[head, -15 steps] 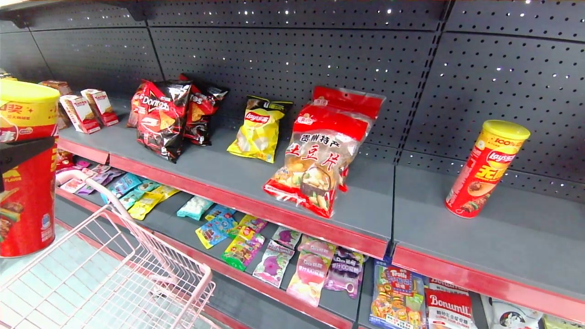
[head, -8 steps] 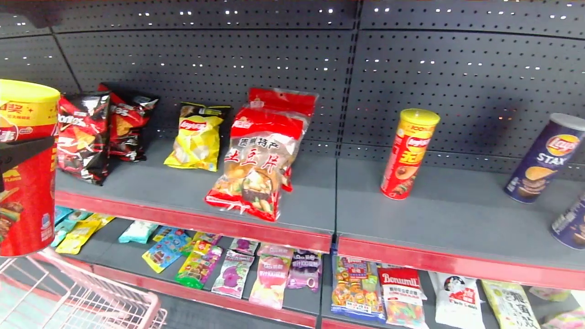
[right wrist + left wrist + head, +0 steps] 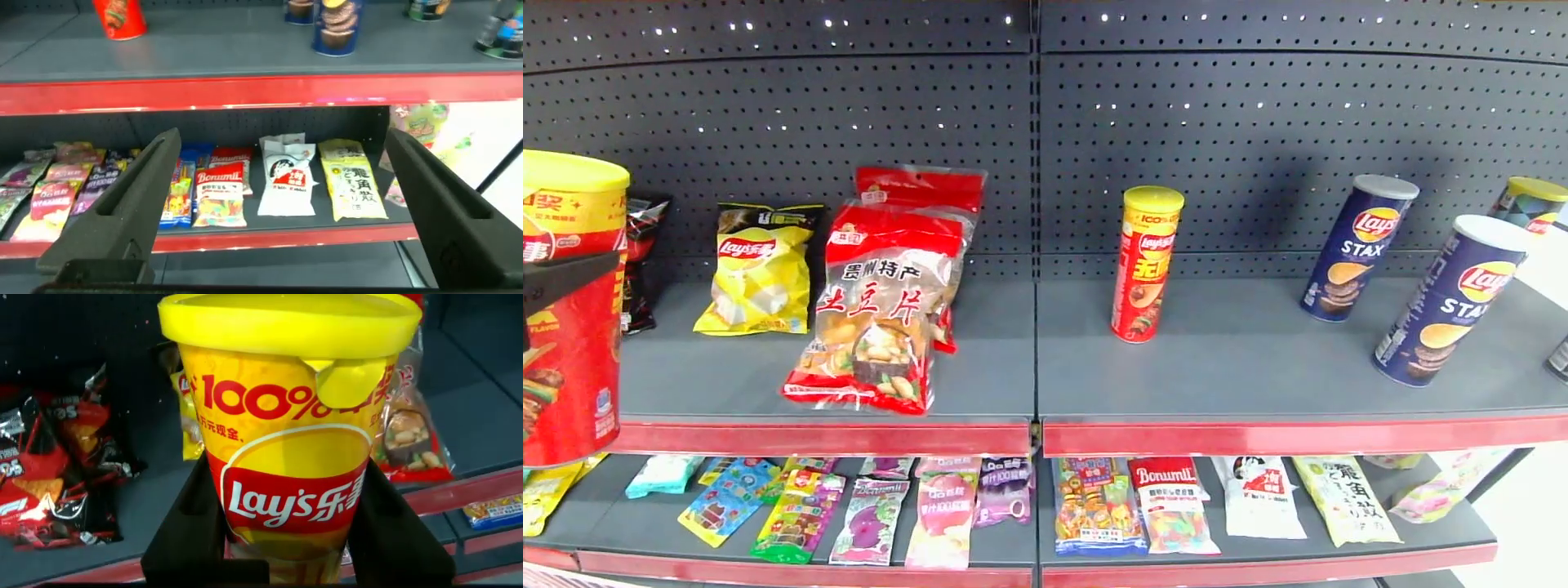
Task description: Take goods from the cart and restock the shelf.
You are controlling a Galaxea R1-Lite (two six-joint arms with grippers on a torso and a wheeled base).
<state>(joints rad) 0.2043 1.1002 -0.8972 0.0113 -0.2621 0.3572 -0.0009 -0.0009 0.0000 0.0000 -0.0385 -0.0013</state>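
A red chip can with a yellow lid (image 3: 568, 302) hangs at the far left of the head view, in front of the grey shelf board with the red front edge (image 3: 1258, 433). My left gripper (image 3: 286, 547) is shut on this can (image 3: 286, 457), one black finger (image 3: 560, 273) crossing its side. A matching can (image 3: 1145, 263) stands upright mid-shelf, with bare board on both sides. My right gripper (image 3: 283, 143) is open and holds nothing, low down in front of the lower shelf (image 3: 270, 238).
A yellow chip bag (image 3: 756, 269) and a red-and-clear snack bag (image 3: 878, 318) lean at the left of the shelf. Two blue cans (image 3: 1356, 249) (image 3: 1450, 302) stand at the right. Flat candy packs (image 3: 947, 510) line the lower shelf.
The head camera has swung right: the pink cart has left the picture and the blue cans have come in. The held can keeps its place in the picture.
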